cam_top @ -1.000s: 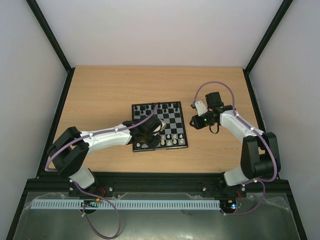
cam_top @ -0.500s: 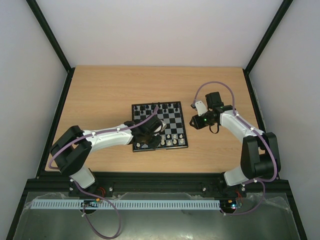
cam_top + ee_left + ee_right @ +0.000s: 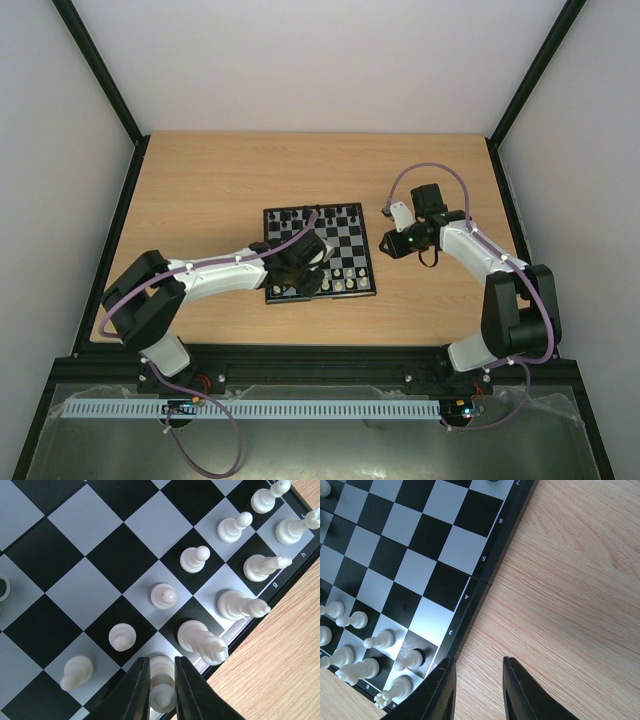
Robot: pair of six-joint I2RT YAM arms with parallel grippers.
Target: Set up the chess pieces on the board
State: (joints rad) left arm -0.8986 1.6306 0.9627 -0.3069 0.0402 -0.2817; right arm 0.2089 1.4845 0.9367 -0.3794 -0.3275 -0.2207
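Note:
The chessboard [image 3: 343,245] lies mid-table. Black pieces [image 3: 330,213] line its far edge and cream-white pieces [image 3: 345,280] its near rows. My left gripper [image 3: 303,284] is over the board's near-left part. In the left wrist view my left gripper [image 3: 161,677] is shut on a white piece [image 3: 162,685] standing on a pale back-row square by the board's border. White pawns [image 3: 164,595] and taller back-row pieces [image 3: 202,640] stand beside it. My right gripper [image 3: 479,680] is open and empty over bare wood just right of the board's edge [image 3: 479,587].
The wooden table [image 3: 200,190] has black frame rails along its left, right and near edges. The right arm's elbow [image 3: 520,300] stands at the right of the table. The board's middle rows [image 3: 410,535] are mostly empty.
The left arm has shifted very slightly over the board's near-left part. The right arm has not moved.

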